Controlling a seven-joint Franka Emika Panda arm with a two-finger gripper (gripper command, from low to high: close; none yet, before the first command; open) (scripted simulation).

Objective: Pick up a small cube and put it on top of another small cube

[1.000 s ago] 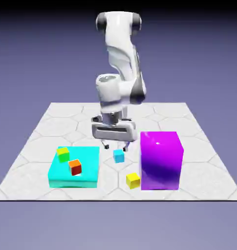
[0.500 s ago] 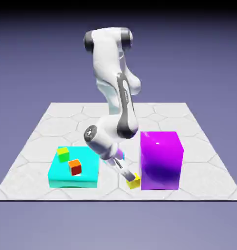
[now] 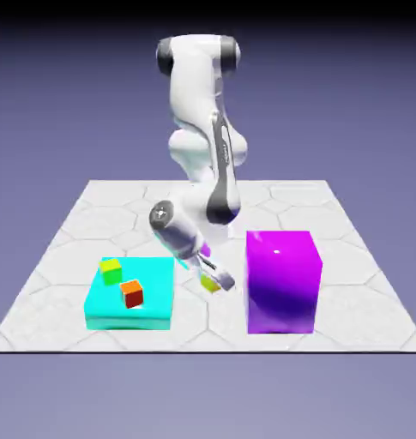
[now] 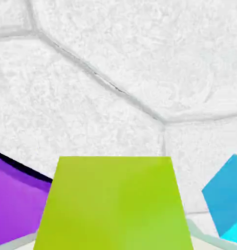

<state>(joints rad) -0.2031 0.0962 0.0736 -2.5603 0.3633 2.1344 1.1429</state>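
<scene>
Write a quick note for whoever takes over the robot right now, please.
Hand: closed on the yellow cube, holding it off the table.
Other small cubes: blue one off to the hand view's right; green and red on the flat cyan block.
Done: cube picked up.
Left: set it on top of another small cube, then let go. The pictures don't settle which cube.

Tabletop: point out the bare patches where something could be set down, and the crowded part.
Bare: the table's far left and far right corners, and the strip right of the purple block, all as the exterior view shows them. Crowded: the gripper with the yellow cube, between that block and the cyan slab.
</scene>
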